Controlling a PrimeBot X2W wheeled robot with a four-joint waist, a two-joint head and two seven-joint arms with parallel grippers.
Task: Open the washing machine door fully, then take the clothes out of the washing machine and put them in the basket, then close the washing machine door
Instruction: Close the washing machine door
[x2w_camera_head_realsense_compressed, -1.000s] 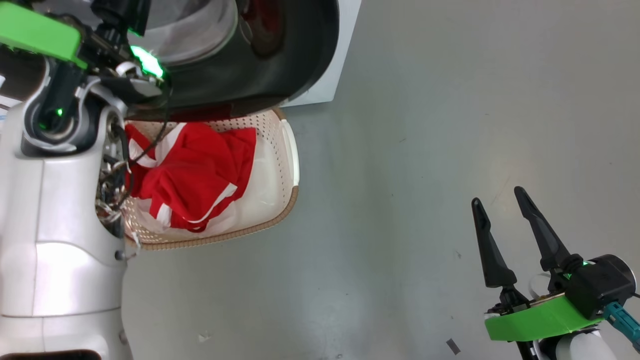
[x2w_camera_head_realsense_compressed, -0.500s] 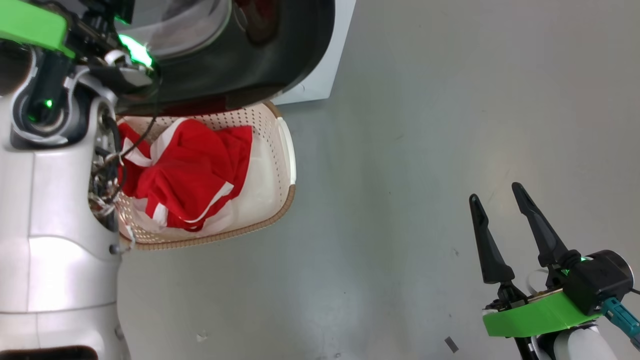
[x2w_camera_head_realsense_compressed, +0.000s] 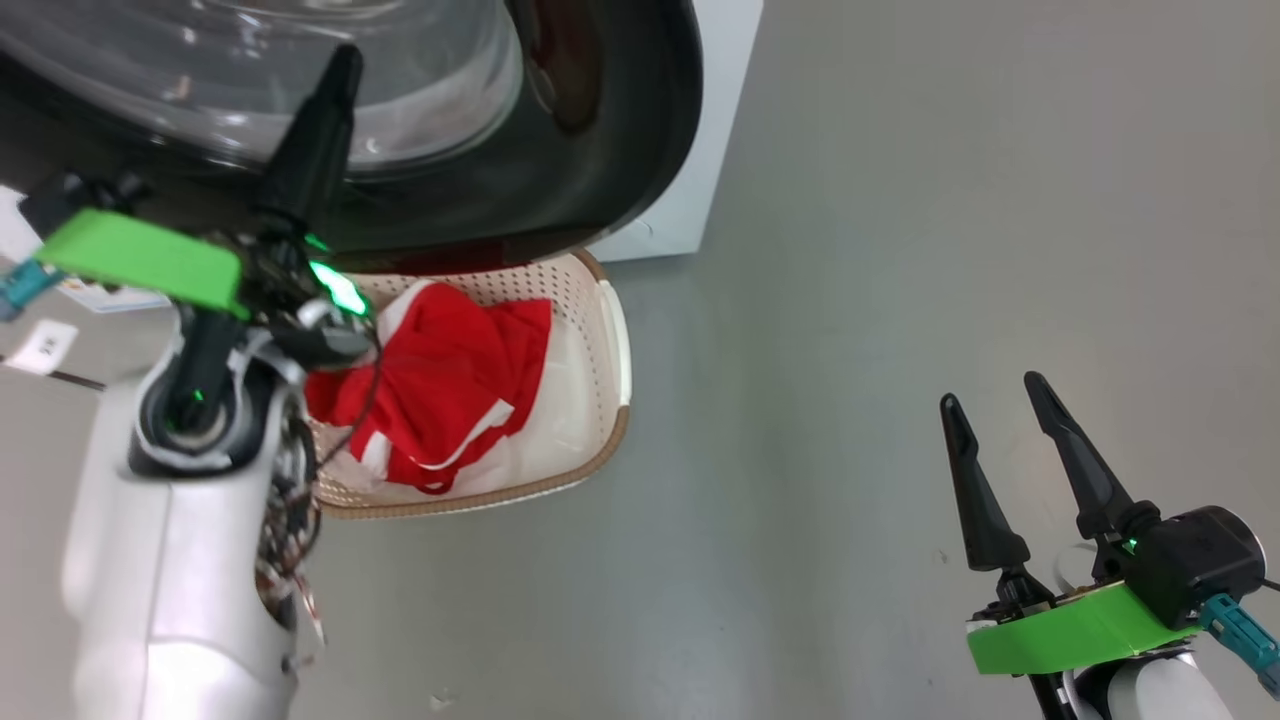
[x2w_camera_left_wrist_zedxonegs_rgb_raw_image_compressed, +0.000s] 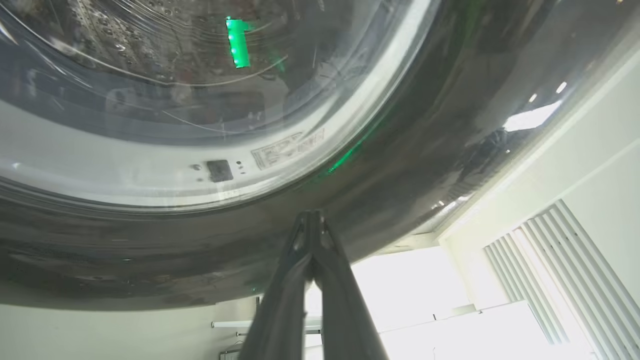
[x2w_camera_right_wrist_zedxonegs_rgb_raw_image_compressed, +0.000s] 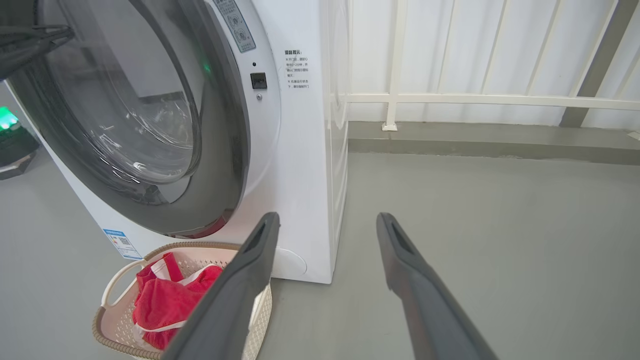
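Red clothes (x2w_camera_right_wrist_zedxonegs_rgb_raw_image_compressed: 165, 302) in basket (x2w_camera_right_wrist_zedxonegs_rgb_raw_image_compressed: 190, 245)

The washing machine door (x2w_camera_head_realsense_compressed: 620, 150) overhangs part of the basket (x2w_camera_head_realsense_compressed: 500, 495); the floor (x2w_camera_head_realsense_compressed: 850, 350) beside it lies open.

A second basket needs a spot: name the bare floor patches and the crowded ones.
Bare floor runs wide between the basket and the right gripper, and beside the washing machine. Crowded: below the washing machine door, where the basket of clothes sits, with the left gripper at the door.

Printed notice (x2w_camera_right_wrist_zedxonegs_rgb_raw_image_compressed: 297, 70) on washing machine (x2w_camera_right_wrist_zedxonegs_rgb_raw_image_compressed: 305, 190): too small to read.
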